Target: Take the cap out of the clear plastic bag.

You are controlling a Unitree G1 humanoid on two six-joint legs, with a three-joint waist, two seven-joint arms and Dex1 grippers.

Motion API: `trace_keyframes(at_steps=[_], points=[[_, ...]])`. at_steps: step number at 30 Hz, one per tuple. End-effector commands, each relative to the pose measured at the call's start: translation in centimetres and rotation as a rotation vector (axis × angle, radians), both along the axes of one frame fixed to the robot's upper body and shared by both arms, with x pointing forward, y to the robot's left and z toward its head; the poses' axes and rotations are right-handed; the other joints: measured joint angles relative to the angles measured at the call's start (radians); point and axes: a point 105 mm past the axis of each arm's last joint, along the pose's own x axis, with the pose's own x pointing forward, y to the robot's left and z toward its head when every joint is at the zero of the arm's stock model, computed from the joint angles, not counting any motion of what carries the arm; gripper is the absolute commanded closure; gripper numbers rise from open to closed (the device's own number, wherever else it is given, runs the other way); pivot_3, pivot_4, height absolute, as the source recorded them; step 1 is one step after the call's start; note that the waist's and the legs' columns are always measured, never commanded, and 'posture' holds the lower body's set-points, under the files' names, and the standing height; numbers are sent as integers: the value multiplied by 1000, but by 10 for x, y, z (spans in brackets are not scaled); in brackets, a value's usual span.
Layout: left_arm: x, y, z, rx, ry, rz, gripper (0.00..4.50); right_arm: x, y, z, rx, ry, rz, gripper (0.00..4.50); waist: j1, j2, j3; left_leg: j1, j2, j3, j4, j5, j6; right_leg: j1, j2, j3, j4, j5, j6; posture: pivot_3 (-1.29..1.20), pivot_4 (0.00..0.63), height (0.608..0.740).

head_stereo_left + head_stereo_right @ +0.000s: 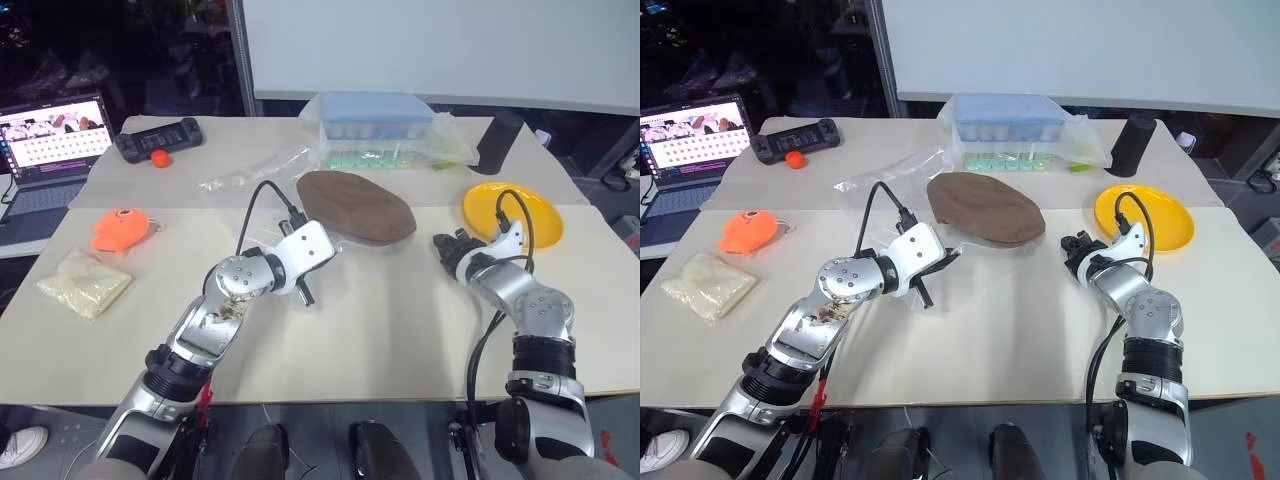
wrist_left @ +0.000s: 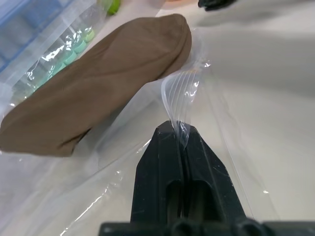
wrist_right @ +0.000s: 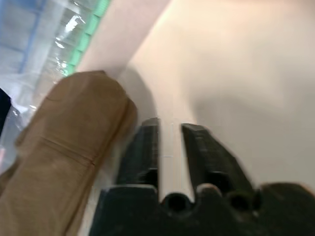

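Left tool pinches the clear plastic bag, its outline faint around the cap; right tool spread

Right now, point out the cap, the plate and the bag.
cap (image 1: 356, 207): left eye view, middle of its dome.
plate (image 1: 512, 215): left eye view, bare centre.
bag (image 2: 183, 91): left wrist view, stretched fold above the fingers.

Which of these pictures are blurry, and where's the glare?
Right wrist view: smeared with blur, right gripper and cap soft-edged. Left wrist view: sharp, with bright glints on the plastic bag pinched by the left gripper. Head views: evenly lit and clear.
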Motion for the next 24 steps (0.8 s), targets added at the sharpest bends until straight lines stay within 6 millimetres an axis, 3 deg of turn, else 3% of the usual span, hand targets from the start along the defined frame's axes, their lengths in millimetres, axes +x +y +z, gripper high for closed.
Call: trace_keyframes(at_steps=[1, 3, 4, 6, 10, 11, 13, 16, 19, 22, 24], points=[[-7, 2, 19, -120, 16, -16, 4221, -7, -18, 28, -118, -70, 26, 1593, 0, 0, 0, 0, 0, 0, 0, 0, 0, 0, 0, 0, 0, 0, 0, 0, 150, 740], [-16, 1, 19, -167, 87, -61, 3760, -11, -28, 38, -187, -81, 42, 961, 2, 0, 0, -1, 0, 0, 0, 0, 0, -1, 0, 0, 0, 0, 0, 0, 150, 740], [-22, -1, 17, -170, 124, -95, 3264, -13, -32, 44, -223, -88, 53, 485, 3, 0, 0, -1, 0, 0, 0, 0, 0, -1, 0, 0, 0, 0, 0, 0, 150, 740], [-35, -4, 13, -174, 192, -159, 2543, -18, -38, 54, -297, -103, 85, 0, 2, 0, 0, -1, 0, 0, 0, 0, 0, 0, 0, 0, -1, 0, 0, 0, 150, 740], [-64, -3, 16, -245, 366, -281, 1093, -30, -35, 74, -418, -155, 199, 0, -3, 0, 0, 1, 0, 1, 0, 0, 0, 0, 0, 1, 0, 0, 0, 0, 150, 740], [-66, -1, 17, -257, 389, -287, 904, -32, -33, 75, -428, -163, 219, 0, -7, 0, 0, 1, 0, 1, 0, 0, 0, 0, 1, 1, 0, 0, 0, 0, 150, 740], [-75, 10, 28, -339, 467, -312, 107, -36, -20, 82, -458, -200, 306, 0, -8, 0, 0, 2, 2, 2, 0, 0, 0, 1, 2, 3, 0, -2, 3, 0, 150, 740], [-74, 37, 58, -526, 509, -284, 107, -43, 2, 85, -540, -240, 447, 0, -11, 0, 0, 3, 4, 3, 0, 0, 0, 0, 4, 4, 0, -4, 6, 0, 150, 740], [-43, 78, 79, -703, 375, -38, 107, -43, 9, 82, -619, -285, 495, 0, -4, 0, 0, 3, 5, 3, 0, 0, 0, 1, 5, 3, 0, -4, 7, 0, 150, 740], [-16, 134, 76, -814, 220, 308, 107, -39, 10, 83, -701, -374, 480, 0, 1, 0, 0, 4, 4, 3, 1, 0, 0, 2, 4, 3, -2, -4, 7, 0, 150, 740], [-10, 169, 62, -825, 124, 530, 107, -37, 11, 85, -750, -455, 444, 0, 2, 0, 0, 3, 3, 3, 0, 0, 0, 1, 3, 4, -2, -3, 6, 0, 150, 740]])
